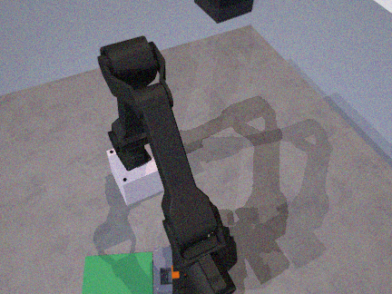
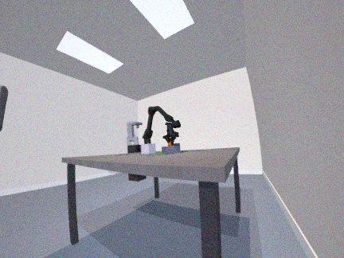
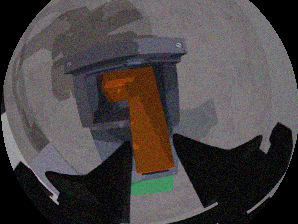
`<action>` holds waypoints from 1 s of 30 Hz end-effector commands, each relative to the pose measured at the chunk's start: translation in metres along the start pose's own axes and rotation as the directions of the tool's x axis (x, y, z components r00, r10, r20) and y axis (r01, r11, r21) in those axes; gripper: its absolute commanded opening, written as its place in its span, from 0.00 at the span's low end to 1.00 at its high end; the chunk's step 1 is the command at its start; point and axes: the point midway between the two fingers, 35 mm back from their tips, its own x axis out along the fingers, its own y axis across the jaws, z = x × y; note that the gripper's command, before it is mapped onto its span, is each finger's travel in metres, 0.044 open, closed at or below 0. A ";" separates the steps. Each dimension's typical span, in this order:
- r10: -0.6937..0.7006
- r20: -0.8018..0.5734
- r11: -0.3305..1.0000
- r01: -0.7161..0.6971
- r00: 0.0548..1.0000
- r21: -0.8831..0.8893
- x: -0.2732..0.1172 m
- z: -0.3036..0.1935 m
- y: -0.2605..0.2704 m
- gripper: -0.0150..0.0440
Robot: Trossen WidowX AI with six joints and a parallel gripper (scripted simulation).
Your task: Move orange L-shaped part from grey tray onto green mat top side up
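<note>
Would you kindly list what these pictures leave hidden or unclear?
- Top view: the arm covers most of the tray and the part; the bottom edge cuts the mat.
- Exterior view: the gripper and part are too small to judge contact.
- Wrist view: the fingers sit on either side of the part's near end, but a firm pinch is unclear.

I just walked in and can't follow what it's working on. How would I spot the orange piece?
Find the black arm reaching over the table; at its tip sits a small grey tray. The orange part is the long strip with one bent end, tilted up out of the tray between the fingers. It is the only orange thing, beside a green mat.
</note>
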 end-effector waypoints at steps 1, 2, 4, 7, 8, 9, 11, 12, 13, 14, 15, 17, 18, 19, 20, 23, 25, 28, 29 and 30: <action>-0.001 0.000 1.000 0.001 1.000 0.000 -0.001 0.000 0.000 0.48; -0.001 0.000 1.000 0.001 1.000 0.000 -0.001 0.000 0.000 0.47; -0.001 0.000 1.000 0.001 1.000 0.000 -0.001 0.000 0.000 0.45; -0.001 0.000 1.000 0.001 1.000 0.000 -0.001 0.000 0.000 0.42; -0.001 0.000 1.000 0.001 1.000 0.000 -0.001 0.000 0.000 0.40; -0.001 0.000 1.000 0.001 1.000 0.000 -0.001 0.000 0.000 0.39; -0.001 0.000 1.000 0.001 1.000 0.000 -0.001 0.000 0.000 0.30; -0.001 0.000 1.000 0.001 1.000 0.000 -0.001 0.000 0.000 0.26; -0.001 0.000 1.000 0.001 1.000 0.000 -0.001 0.000 0.000 0.25; -0.001 0.000 1.000 0.001 1.000 0.000 -0.001 0.000 0.000 0.25; -0.001 0.000 1.000 0.001 1.000 0.000 -0.001 0.000 0.000 0.25; -0.001 0.000 1.000 0.001 1.000 0.000 -0.001 0.000 0.000 0.25; -0.001 0.000 1.000 0.001 1.000 0.000 -0.001 0.000 0.000 0.25; -0.001 0.000 1.000 0.001 1.000 0.000 -0.002 0.000 0.000 0.25; -0.001 0.000 1.000 0.001 1.000 0.000 -0.003 0.000 0.000 0.25; -0.001 -0.001 1.000 0.001 1.000 -0.001 -0.007 0.000 0.000 0.25; -0.001 -0.002 1.000 0.001 1.000 -0.002 -0.010 0.000 0.000 0.25; -0.001 -0.003 1.000 0.001 1.000 -0.003 -0.015 0.000 0.000 0.25; -0.001 -0.003 1.000 0.001 1.000 -0.003 -0.017 0.000 0.000 0.25; -0.001 -0.004 1.000 0.001 1.000 -0.003 -0.018 0.000 0.000 0.25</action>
